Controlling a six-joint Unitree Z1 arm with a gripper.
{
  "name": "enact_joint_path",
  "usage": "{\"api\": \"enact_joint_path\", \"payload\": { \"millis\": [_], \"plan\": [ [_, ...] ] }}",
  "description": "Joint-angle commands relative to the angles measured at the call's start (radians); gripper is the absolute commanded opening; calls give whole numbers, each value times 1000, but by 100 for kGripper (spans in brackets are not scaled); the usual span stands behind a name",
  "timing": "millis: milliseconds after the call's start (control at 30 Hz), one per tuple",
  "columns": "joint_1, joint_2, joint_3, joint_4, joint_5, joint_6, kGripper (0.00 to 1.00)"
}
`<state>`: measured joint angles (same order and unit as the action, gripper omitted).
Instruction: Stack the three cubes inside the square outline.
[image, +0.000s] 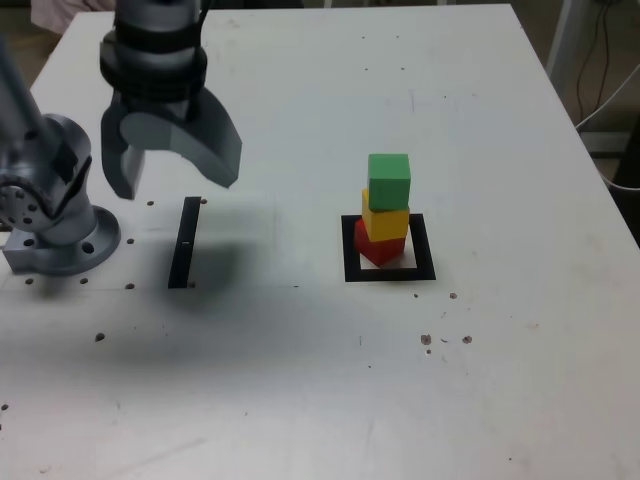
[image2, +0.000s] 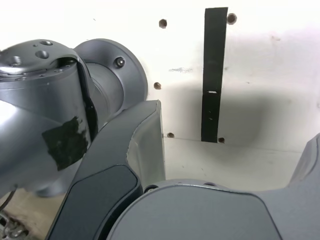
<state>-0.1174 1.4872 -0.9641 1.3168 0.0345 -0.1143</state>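
Cubes (image: 387, 209) matte, plain; table (image: 300, 380) smooth white, scuffed; arm base (image: 55, 215) dull grey metal.

Matte green cube (image: 389, 180) topmost, matte yellow cube (image: 385, 221) beneath, matte red cube (image: 380, 247) lowest. Thick black square frame (image: 350, 250) around a white centre. Narrow plain black strip (image: 185, 242) (image2: 214, 70) (darker where shadowed). White tabletop (image: 300, 380) speckled with small dark spots. Grey metal gripper (image: 170, 165), black band above.
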Motion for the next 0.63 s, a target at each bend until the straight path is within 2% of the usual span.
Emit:
{"api": "enact_joint_path", "payload": {
  "millis": [0,600],
  "plan": [
    [-12,0,14,-16,-2,-7,99],
    [-30,-41,126,-181,-2,-39,99]
  ]
}}
